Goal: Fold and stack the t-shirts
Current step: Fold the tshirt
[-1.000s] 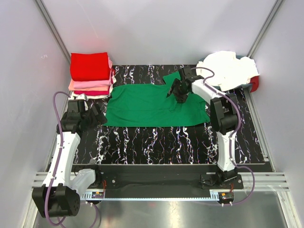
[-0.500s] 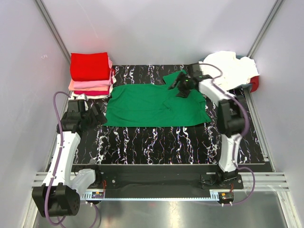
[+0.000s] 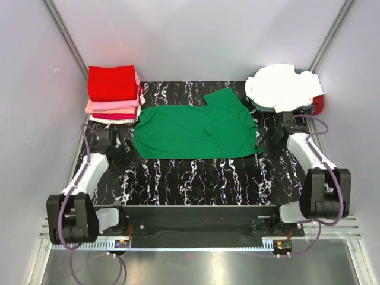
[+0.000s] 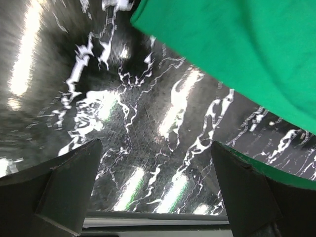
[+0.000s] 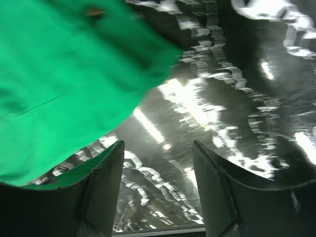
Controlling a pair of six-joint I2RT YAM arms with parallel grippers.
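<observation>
The bright green t-shirt (image 3: 196, 127) lies partly folded on the black white-veined mat (image 3: 196, 175), one sleeve sticking outward at its upper right. It also shows in the left wrist view (image 4: 237, 44) and the right wrist view (image 5: 64, 79). My left gripper (image 3: 120, 155) is open and empty, low over the mat just left of the shirt's lower left corner. My right gripper (image 3: 268, 142) is open and empty, just right of the shirt's lower right corner. A folded stack with a red shirt (image 3: 111, 82) on pink ones (image 3: 113, 107) sits at the back left. Unfolded cream and white shirts (image 3: 285, 86) are piled at the back right.
A red shirt edge (image 3: 319, 104) peeks from under the white pile. Grey walls close in the left, back and right sides. A metal rail (image 3: 196, 228) runs along the near edge by the arm bases.
My right arm let go of the green sleeve and drew back from the shirt's upper right to beside its lower right corner. My left arm lowered and pulled in toward the lower left corner.
</observation>
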